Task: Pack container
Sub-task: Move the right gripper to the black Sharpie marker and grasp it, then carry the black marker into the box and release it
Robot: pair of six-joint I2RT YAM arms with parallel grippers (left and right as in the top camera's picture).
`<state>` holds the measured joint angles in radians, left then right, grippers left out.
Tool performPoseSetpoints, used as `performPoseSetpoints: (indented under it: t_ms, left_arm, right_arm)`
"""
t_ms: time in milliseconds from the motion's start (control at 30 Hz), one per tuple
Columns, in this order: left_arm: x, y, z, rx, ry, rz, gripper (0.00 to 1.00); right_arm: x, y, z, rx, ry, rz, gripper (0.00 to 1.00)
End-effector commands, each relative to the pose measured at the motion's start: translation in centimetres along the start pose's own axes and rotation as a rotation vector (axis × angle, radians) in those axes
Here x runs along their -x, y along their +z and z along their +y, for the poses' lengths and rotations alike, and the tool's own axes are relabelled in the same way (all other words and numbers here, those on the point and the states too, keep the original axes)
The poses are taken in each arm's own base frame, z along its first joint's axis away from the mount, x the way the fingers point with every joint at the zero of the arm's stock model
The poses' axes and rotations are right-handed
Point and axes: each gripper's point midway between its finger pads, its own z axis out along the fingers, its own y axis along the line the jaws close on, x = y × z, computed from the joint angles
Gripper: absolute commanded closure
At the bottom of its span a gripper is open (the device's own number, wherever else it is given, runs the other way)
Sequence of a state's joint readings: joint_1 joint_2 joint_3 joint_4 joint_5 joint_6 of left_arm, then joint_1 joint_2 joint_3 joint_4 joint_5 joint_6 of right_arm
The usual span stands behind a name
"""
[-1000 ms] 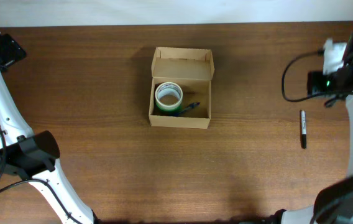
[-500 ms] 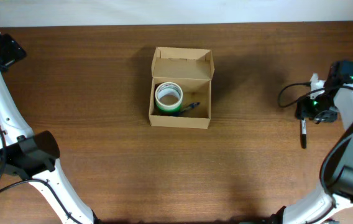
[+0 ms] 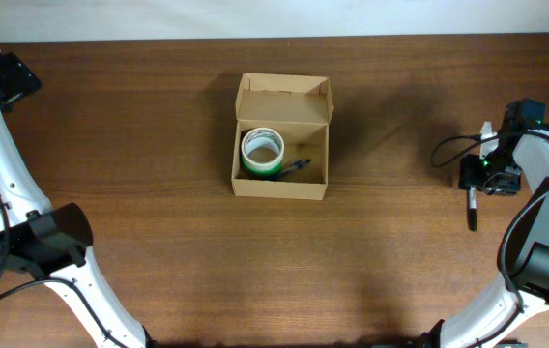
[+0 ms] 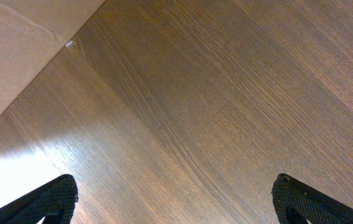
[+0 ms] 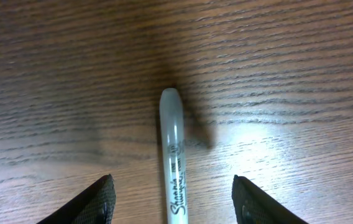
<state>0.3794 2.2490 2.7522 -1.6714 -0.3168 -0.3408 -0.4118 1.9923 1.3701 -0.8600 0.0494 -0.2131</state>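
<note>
Right tool (image 5: 175,199) has swung down within the last second, jaws apart either side of the marker (image 5: 173,149), not yet clamped. Container (image 3: 280,188) sits open at the centre of the surface (image 3: 158,242), well apart, tape roll (image 3: 262,150) inside; marker pickup judged next.

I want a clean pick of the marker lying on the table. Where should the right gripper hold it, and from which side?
Grip the marker across its barrel, near mid-length, coming straight down from above. It lies flat on the table, slim and round, so only its long sides are free. The right gripper hangs over it, jaws open to either side.
</note>
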Motion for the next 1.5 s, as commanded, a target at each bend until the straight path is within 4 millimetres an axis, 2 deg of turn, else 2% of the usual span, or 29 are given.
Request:
performPoseSetpoints:
  t_ms: [0,100,200,333,600,767,933,1033,1100,1200,1233,1333,1400,1433,1467]
  left_arm:
    - [0.2,-1.0,0.6,-0.009,-0.027,-0.020,0.00]
    - [0.2,-1.0,0.6,-0.009,-0.027,-0.020,0.00]
    - [0.2,-1.0,0.6,-0.009,-0.027,-0.020,0.00]
    - [0.2,-1.0,0.6,-0.009,-0.027,-0.020,0.00]
    - [0.2,-1.0,0.6,-0.009,-0.027,-0.020,0.00]
    - [0.2,-1.0,0.6,-0.009,-0.027,-0.020,0.00]
    - [0.2,-1.0,0.6,-0.009,-0.027,-0.020,0.00]
    - [0.2,-1.0,0.6,-0.009,-0.027,-0.020,0.00]
    - [0.2,-1.0,0.6,-0.009,-0.027,-0.020,0.00]
    - [0.2,-1.0,0.6,-0.009,-0.027,-0.020,0.00]
    - [0.2,-1.0,0.6,-0.009,-0.027,-0.020,0.00]
    - [0.2,-1.0,0.6,-0.009,-0.027,-0.020,0.00]
    - [0.2,-1.0,0.6,-0.009,-0.027,-0.020,0.00]
    - [0.2,-1.0,0.6,-0.009,-0.027,-0.020,0.00]
    - [0.2,-1.0,0.6,-0.009,-0.027,-0.020,0.00]
  right_arm:
    - [-0.6,1.1,-0.7,-0.025,0.021,0.036,0.38]
    - [-0.8,1.5,-0.7,-0.022,0.020,0.048,0.42]
    - [-1.0,1.9,-0.6,-0.020,0.030,0.060,0.54]
    - [-1.4,2.5,-0.5,-0.019,0.043,0.085,0.55]
    - [-1.4,2.7,-0.5,-0.020,0.043,0.087,0.87]
    - [-1.4,2.7,-0.5,-0.018,0.043,0.086,0.96]
    - [-0.7,2.2,0.1,0.020,0.064,0.066,0.97]
    - [1.7,-0.3,1.4,0.113,0.060,0.016,0.96]
    - [3.9,-3.8,2.1,0.151,0.048,-0.025,0.96]
    - [6.8,-10.0,3.6,0.219,0.019,-0.108,0.96]
    - [7.5,-11.7,4.1,0.232,0.008,-0.133,0.97]
    - [9.2,-18.5,6.1,0.244,-0.049,-0.239,0.96]
    - [9.7,-23.4,8.2,0.244,-0.110,-0.324,0.96]
    - [9.7,-26.1,9.9,0.247,-0.156,-0.381,0.96]
    - [9.6,-27.9,11.3,0.250,-0.203,-0.419,0.96]
